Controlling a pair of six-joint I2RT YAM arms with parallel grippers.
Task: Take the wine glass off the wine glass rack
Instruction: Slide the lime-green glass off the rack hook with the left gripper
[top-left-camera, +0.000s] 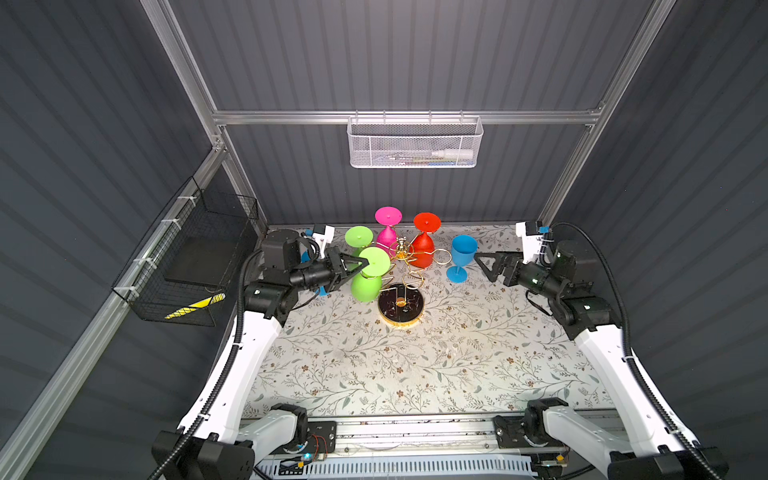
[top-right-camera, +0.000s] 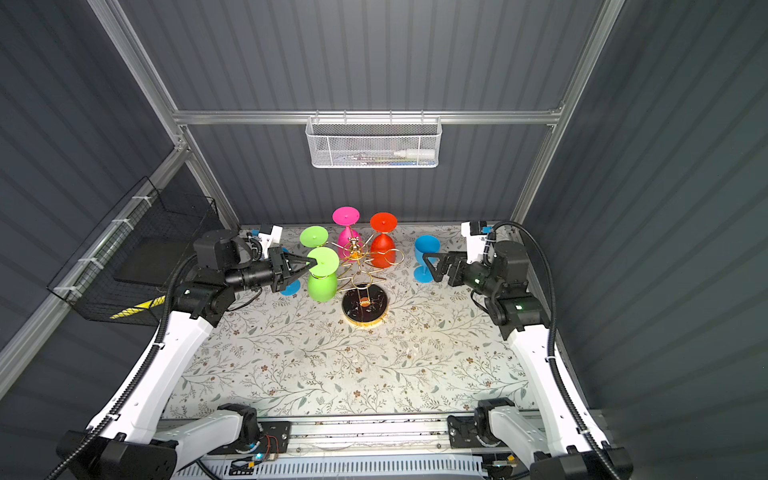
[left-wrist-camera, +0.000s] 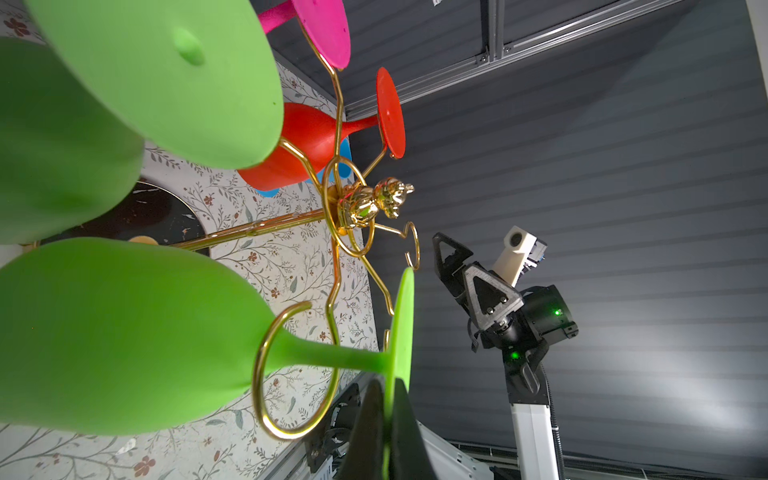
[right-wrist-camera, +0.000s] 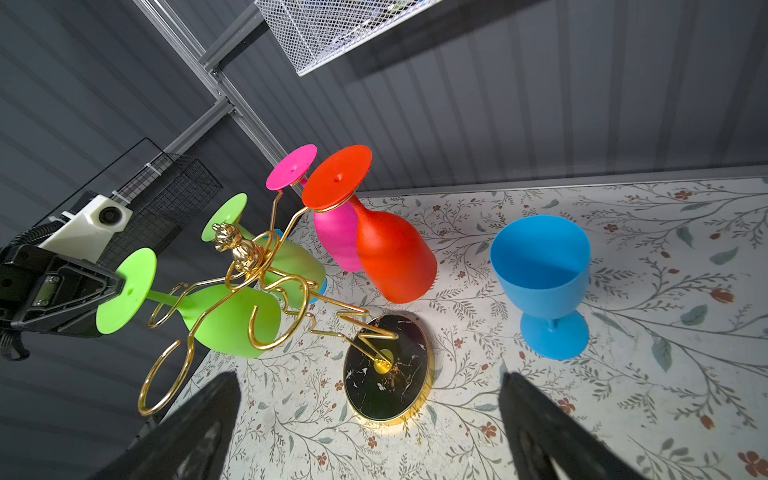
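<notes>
Glass: green glass (top-left-camera: 369, 274) hangs upside down in a ring loop of the rack (top-left-camera: 402, 305), on the rack's left side, foot up and bowl down.
Left gripper (top-left-camera: 365, 262): clenched on the rim of the glass's foot disc – in the left wrist view the black fingers (left-wrist-camera: 401, 432) pinch the thin green edge.
Right gripper (top-left-camera: 484, 266): released, jaws wide, holding nothing, well above and off to the side of the blue glass (top-left-camera: 460, 257) that stands upright on the table (top-left-camera: 415, 374).
Step in hand: judged as drawing the stem out through the gap in the loop.
How to do it well: keep the pinch firm, since an edge grip on a thin disc could slip; move the stem sideways toward the loop's opening before any lift, or the wire may catch the foot and tip the rack.
Edges: a second green glass (top-left-camera: 358, 239) hangs just behind, pink (top-left-camera: 387, 226) and red (top-left-camera: 426, 241) ones farther round – swing away from them.
Open room: the table in front of the rack and toward the left arm is bare; that looks the safest way out.
</notes>
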